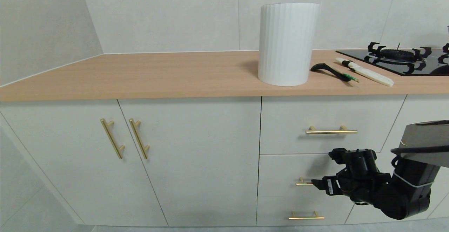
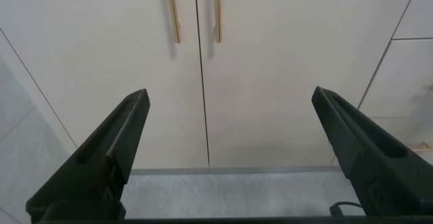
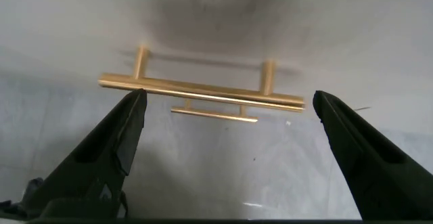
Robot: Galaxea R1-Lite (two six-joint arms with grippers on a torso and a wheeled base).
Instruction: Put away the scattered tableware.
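**Right gripper lined up on drawer handle, tableware untouched on counter**

- The counter (image 1: 140, 74) carries everything. A white ribbed container (image 1: 287, 44) stands right of centre, close to the front edge.
- The middle drawer (image 1: 280, 169) is closed. It is judged to be where the tableware goes, hence the handle approach first.
- The right gripper (image 1: 322, 169) is held level with that drawer, jaws spread wide and nothing held. In the right wrist view the brass handle (image 3: 203, 92) is seen ahead between the fingers, with no contact apparent.
- The left gripper (image 2: 230, 102) is held low in front of the double cabinet doors (image 2: 203, 82), jaws fully apart and empty. It is probably parked clear of the right arm.
- The tableware lies near the counter's front edge, between the container and the hob (image 1: 396, 58): a white utensil (image 1: 366, 72), a black utensil (image 1: 331, 70), and a small green piece (image 1: 350, 76) touching the black one.
- Next move: jaws to be closed on the handle before pulling.
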